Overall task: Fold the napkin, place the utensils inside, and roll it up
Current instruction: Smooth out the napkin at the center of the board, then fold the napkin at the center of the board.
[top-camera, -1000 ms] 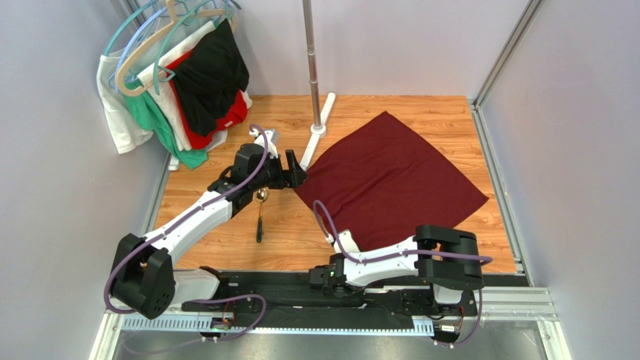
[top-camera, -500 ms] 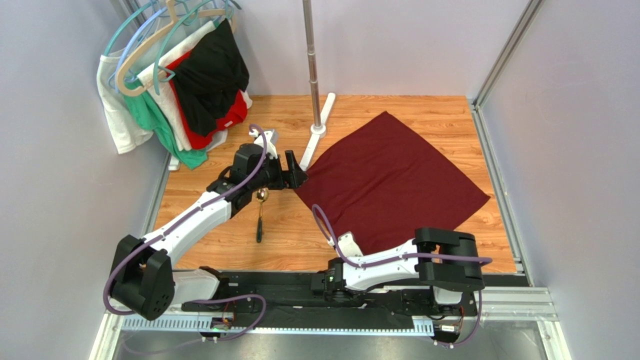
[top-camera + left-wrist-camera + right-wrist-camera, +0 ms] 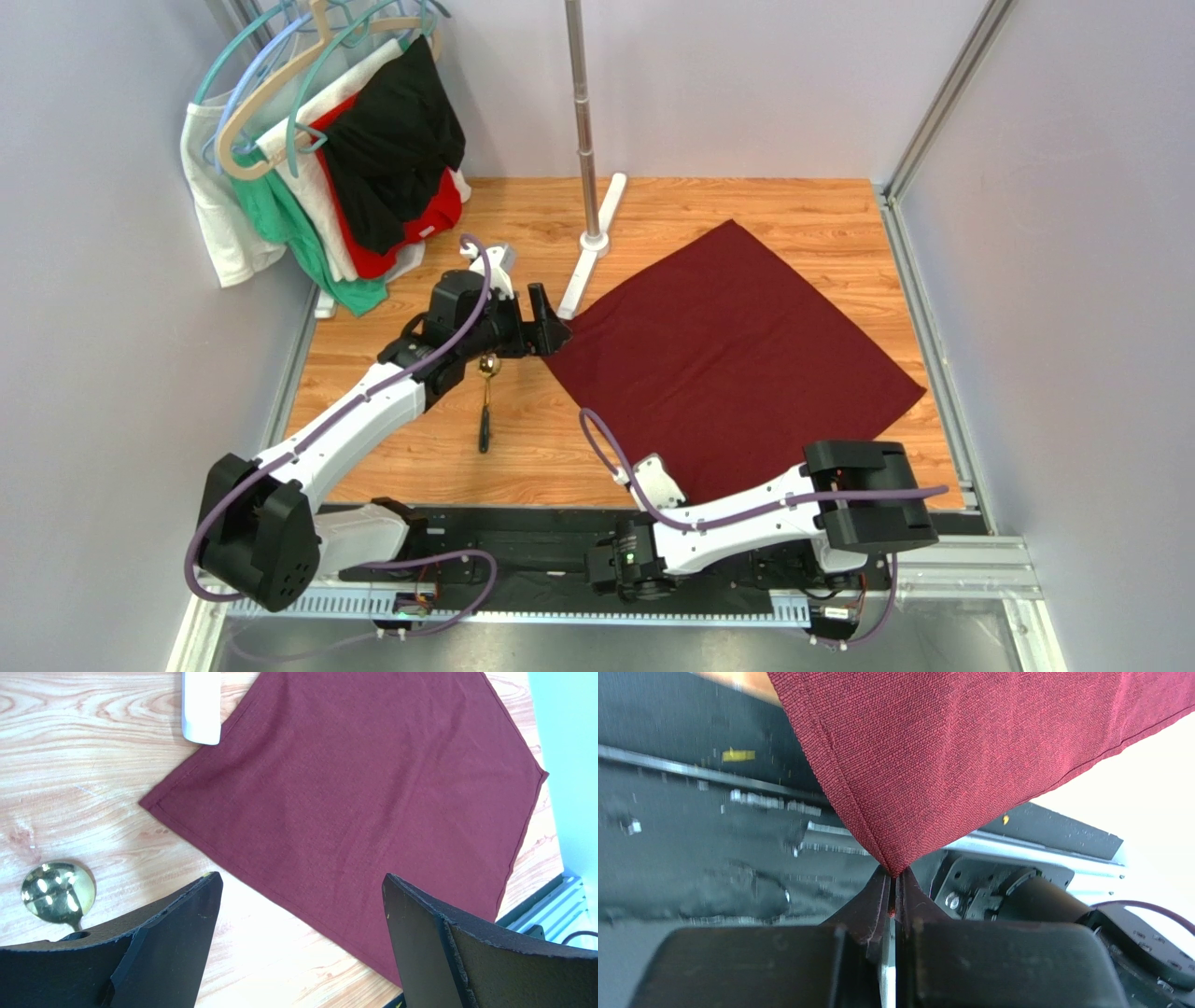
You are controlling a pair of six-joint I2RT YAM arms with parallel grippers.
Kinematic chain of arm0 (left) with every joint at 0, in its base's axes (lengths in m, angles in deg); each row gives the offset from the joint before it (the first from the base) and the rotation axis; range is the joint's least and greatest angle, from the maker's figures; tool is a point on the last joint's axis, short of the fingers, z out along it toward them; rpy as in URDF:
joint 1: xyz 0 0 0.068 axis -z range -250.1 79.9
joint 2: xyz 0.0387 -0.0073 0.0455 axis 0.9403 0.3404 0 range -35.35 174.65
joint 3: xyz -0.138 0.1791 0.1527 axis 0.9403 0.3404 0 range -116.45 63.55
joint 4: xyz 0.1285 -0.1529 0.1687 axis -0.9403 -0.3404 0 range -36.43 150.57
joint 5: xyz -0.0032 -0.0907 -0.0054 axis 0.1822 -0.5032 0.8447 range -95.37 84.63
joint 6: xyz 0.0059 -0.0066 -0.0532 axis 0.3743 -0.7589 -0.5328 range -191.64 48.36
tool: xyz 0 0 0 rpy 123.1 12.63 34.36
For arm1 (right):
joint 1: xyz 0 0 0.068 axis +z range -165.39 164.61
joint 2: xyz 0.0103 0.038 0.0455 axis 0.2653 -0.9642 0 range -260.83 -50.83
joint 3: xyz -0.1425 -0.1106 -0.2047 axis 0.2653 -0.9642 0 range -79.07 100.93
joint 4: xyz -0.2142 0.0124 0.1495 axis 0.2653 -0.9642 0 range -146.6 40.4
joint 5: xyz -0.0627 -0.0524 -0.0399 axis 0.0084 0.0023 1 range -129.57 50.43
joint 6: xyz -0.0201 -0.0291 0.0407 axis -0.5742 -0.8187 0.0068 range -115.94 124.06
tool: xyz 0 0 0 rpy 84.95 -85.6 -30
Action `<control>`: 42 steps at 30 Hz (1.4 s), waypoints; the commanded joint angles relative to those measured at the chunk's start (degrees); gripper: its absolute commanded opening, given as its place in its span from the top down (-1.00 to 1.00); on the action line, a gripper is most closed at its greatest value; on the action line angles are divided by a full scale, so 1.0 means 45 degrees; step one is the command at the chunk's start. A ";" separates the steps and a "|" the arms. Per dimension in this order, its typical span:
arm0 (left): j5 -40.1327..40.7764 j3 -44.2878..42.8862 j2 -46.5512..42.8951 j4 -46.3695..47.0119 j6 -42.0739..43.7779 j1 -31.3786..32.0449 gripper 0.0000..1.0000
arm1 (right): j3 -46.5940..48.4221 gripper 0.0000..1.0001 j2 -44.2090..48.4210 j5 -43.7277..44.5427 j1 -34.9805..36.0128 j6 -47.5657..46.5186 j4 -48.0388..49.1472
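Note:
The dark maroon napkin [image 3: 730, 350] lies spread flat on the wooden table, one corner pointing away from me. My right gripper [image 3: 657, 473] is shut on its near corner; in the right wrist view the fingers [image 3: 893, 875] pinch the cloth [image 3: 962, 742] and hold the corner lifted over the black rail. The spoon [image 3: 485, 399] lies left of the napkin, with its gold bowl [image 3: 57, 890] away from me and its dark handle toward me. My left gripper [image 3: 550, 325] is open and empty above the napkin's left corner; in the left wrist view [image 3: 300, 876] its jaws stand wide apart over the cloth edge [image 3: 365, 791].
A metal pole [image 3: 582, 112] stands on a white base [image 3: 589, 252] just behind the napkin's left corner; the base also shows in the left wrist view [image 3: 201, 707]. Garments on hangers [image 3: 337, 140] hang at the back left. Grey walls close in both sides. The black rail [image 3: 491, 539] runs along the near edge.
My right arm has drawn back toward the near edge with the napkin corner, sliding the napkin slightly nearer and to the right. My left gripper has stayed almost still.

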 commanded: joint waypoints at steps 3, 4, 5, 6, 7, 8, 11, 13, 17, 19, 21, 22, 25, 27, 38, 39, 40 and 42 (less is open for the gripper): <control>-0.0171 -0.0554 -0.0619 -0.0392 0.0195 -0.0040 -0.87 | 0.0298 1.00 -0.0013 -0.0492 0.0638 0.1129 -0.0910; -0.0152 -0.0574 -0.0659 -0.0451 0.0195 -0.0040 -0.87 | 0.0356 1.00 0.0006 -0.0492 0.0657 0.1188 -0.0949; -0.0151 -0.0613 -0.0698 -0.0606 0.0215 -0.0040 -0.87 | 0.0414 1.00 0.0045 -0.0492 0.0716 0.1208 -0.1027; -0.0171 -0.0710 -0.0795 -0.0685 0.0234 -0.0040 -0.88 | 0.0492 1.00 0.0046 -0.0512 0.0755 0.1208 -0.1067; -0.0190 -0.0769 -0.0854 -0.0821 0.0254 -0.0040 -0.87 | 0.0667 1.00 0.0084 -0.0473 0.0775 0.1208 -0.1125; -0.0248 -0.0866 -0.0912 -0.1132 0.0312 -0.0040 -0.87 | 0.0766 1.00 0.0162 -0.0434 0.0794 0.1208 -0.1435; -0.0347 -0.1315 -0.1186 -0.1931 0.0546 -0.0040 -0.88 | 0.1427 1.00 0.0280 0.0188 0.0756 0.1169 -0.2487; -0.0677 -0.1803 -0.1342 -0.2383 0.0702 -0.0118 -0.89 | 0.1761 1.00 0.0494 0.0735 0.0678 0.0974 -0.2920; -0.1673 -0.2389 -0.1576 -0.3416 0.1092 -0.0936 -0.90 | 0.2113 1.00 0.1157 0.1381 -0.0237 0.0350 -0.3176; -0.1909 -0.2741 -0.1616 -0.3848 0.1327 -0.1562 -0.90 | 0.2231 1.00 0.1566 0.1984 -0.0900 -0.0195 -0.3176; -0.2006 -0.3033 -0.1655 -0.4278 0.1659 -0.1835 -0.90 | 0.2484 1.00 0.1744 0.2357 -0.1429 -0.0820 -0.3040; -0.2084 -0.3113 -0.1674 -0.4337 0.1718 -0.2011 -0.90 | 0.2543 1.00 0.1919 0.2572 -0.1741 -0.1752 -0.2866; -0.2397 -0.3269 -0.1577 -0.4299 0.1738 -0.2207 -0.90 | 0.2700 1.00 0.2232 0.2768 -0.2972 -0.3337 -0.1753; -0.2572 -0.3405 -0.1306 -0.4280 0.1758 -0.2266 -0.90 | 0.2759 1.00 0.2506 0.2886 -0.3871 -0.4842 -0.0835; -0.3042 -0.4596 -0.0212 -0.4709 0.2402 -0.2774 -0.90 | 0.3480 1.00 0.1532 0.2497 -0.8304 -1.0118 0.2875; -0.3100 -0.4675 -0.0152 -0.4748 0.2480 -0.2832 -0.90 | 0.3578 1.00 0.1221 0.2477 -0.8539 -1.0565 0.2994; -0.3101 -0.4753 -0.0093 -0.4826 0.2655 -0.2872 -0.90 | 0.3676 1.00 0.1063 0.2341 -0.9044 -1.0802 0.3131; -0.3081 -0.4929 0.0102 -0.4884 0.2792 -0.2988 -0.90 | 0.3852 1.00 0.0867 0.2145 -0.9496 -1.1212 0.3736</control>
